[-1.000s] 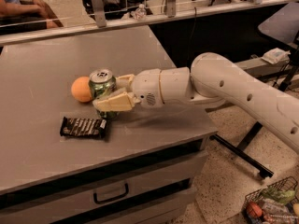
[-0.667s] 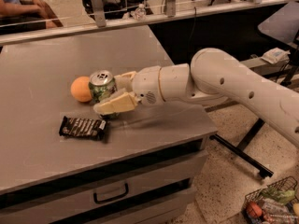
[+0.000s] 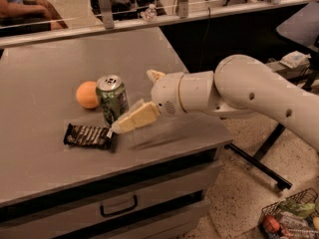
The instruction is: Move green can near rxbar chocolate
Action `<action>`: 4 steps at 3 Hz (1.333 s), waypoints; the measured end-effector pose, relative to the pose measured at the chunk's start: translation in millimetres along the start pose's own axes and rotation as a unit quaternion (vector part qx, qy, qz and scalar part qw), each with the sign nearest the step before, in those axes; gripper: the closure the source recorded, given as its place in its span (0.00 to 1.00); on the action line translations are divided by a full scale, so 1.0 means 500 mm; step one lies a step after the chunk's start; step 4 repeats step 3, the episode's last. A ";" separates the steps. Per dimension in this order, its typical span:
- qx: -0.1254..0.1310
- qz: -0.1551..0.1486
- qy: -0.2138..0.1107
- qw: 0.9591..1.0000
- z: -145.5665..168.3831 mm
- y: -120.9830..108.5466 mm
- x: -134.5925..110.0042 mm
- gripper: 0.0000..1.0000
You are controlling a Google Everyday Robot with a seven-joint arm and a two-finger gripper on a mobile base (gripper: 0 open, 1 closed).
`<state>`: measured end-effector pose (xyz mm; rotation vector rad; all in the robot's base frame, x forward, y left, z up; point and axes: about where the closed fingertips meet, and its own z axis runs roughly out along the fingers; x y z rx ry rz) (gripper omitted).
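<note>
The green can [image 3: 112,99] stands upright on the grey table [image 3: 45,63], just right of the orange ball and just behind the right end of the rxbar chocolate [image 3: 88,136]. The bar lies flat near the table's front. My gripper [image 3: 131,102] is right of the can with its jaws spread wide. The near finger [image 3: 133,118] reaches past the can's base to the bar's right end. The far finger [image 3: 155,75] stands clear of the can on its right. The can is not clamped.
An orange ball [image 3: 87,94] sits left of the can. The table has a drawer front [image 3: 118,206] below its front edge. A railing [image 3: 149,19] runs behind the table. A basket with produce [image 3: 291,220] is on the floor at lower right.
The can stands about where it stood before. The far finger has come away from the can, and the arm has drawn back to the right.
</note>
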<state>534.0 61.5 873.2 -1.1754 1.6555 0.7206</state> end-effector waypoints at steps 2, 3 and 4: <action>0.120 0.020 0.077 0.990 -0.123 -0.016 0.041 0.00; 0.136 0.039 0.075 0.987 -0.138 -0.012 0.016 0.00; 0.136 0.039 0.075 0.987 -0.138 -0.012 0.016 0.00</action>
